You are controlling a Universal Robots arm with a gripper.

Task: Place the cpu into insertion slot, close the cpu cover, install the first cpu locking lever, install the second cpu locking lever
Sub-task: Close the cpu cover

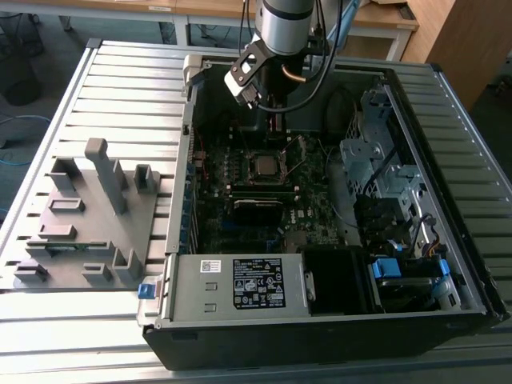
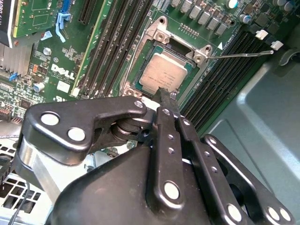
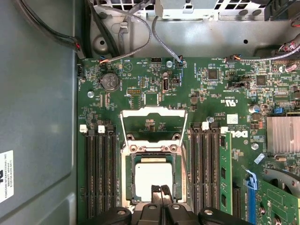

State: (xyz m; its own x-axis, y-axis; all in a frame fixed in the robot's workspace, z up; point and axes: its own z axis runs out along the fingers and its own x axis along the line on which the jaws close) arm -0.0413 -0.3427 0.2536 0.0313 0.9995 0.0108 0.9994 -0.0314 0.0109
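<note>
open computer case [image 1: 336, 346] on slatted metal desk [image 1: 120, 80]; wooden tables [image 1: 384, 16] behind. cpu [image 3: 153, 174] seated in insertion slot [image 3: 126, 178]; cpu cover [image 3: 153, 136] raised. claw [image 3: 160, 190] closed, empty, tips at cpu edge.

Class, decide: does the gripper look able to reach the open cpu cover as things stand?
Probably yes: the cpu cover stands open close by the gripper, with nothing between them above the seated cpu.
</note>
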